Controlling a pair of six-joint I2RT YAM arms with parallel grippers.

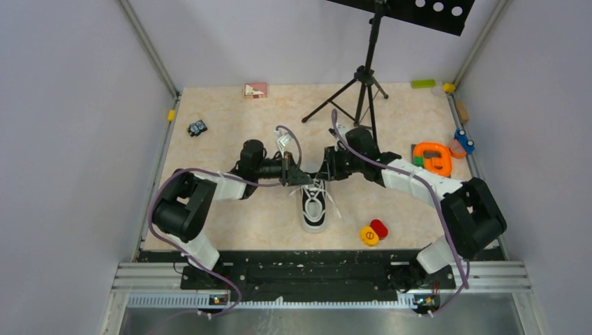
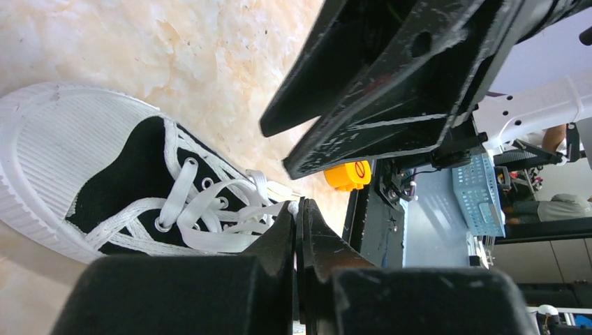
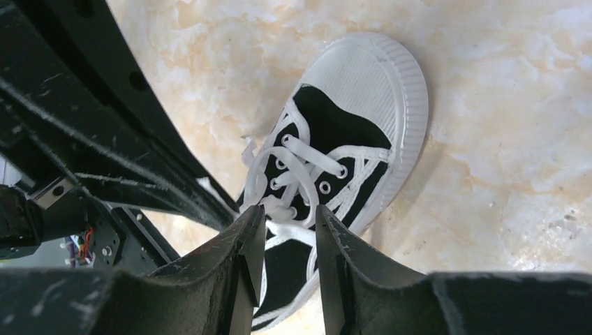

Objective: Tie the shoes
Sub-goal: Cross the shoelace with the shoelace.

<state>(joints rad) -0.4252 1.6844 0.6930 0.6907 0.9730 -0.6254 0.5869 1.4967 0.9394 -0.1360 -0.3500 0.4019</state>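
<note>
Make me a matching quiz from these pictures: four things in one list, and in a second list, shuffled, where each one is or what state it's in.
Things:
1. left gripper
2. right gripper
3. sneaker
4. orange toy

Place or state:
A. jaws apart
B. near the right edge of the table
C. jaws pressed together
D. mid-table, white toe toward the near edge

Pairs: 1-C, 2-A, 3-D, 4-B
</note>
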